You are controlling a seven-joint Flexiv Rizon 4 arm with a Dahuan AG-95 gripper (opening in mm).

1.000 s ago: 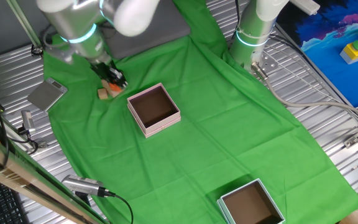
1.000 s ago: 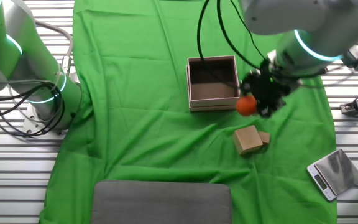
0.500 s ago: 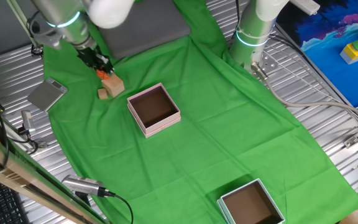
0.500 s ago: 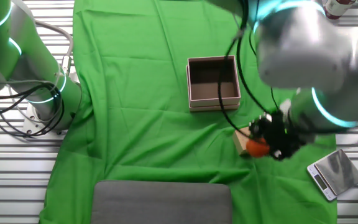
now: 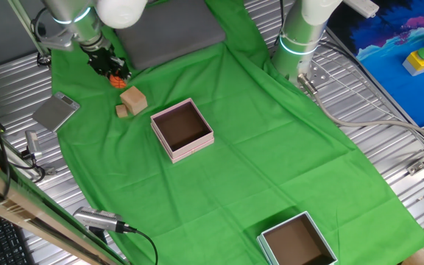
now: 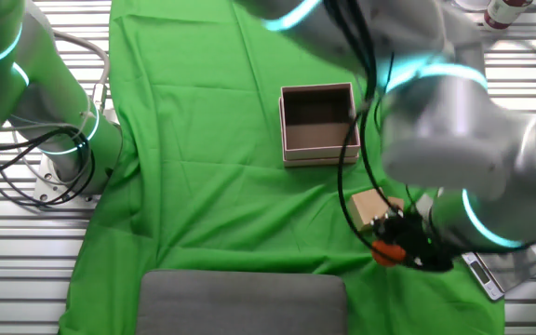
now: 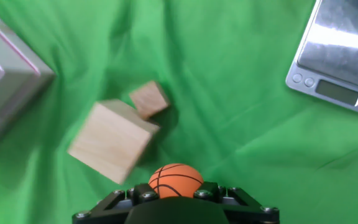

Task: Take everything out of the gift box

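Note:
The pink-walled gift box (image 5: 183, 129) stands open on the green cloth with nothing inside; it also shows in the other fixed view (image 6: 319, 124) and at the left edge of the hand view (image 7: 2, 81). The tan wooden cube (image 5: 133, 99) lies on the cloth outside the box, also seen in the other fixed view (image 6: 368, 207) and the hand view (image 7: 112, 141). My gripper (image 5: 111, 68) is shut on the orange ball (image 7: 175, 179), held above the cloth just beyond the cube (image 6: 390, 249).
A small brown block (image 7: 148, 99) lies against the cube. A silver scale (image 7: 342, 56) sits at the cloth's edge near the gripper. A larger teal-grey box (image 5: 297, 241) stands at the near corner. A grey pad (image 6: 242, 301) and a second arm's base (image 5: 300, 40) border the cloth.
My gripper has carried the orange ball away from the gift box, past the cube and small block, toward the scale side of the cloth.

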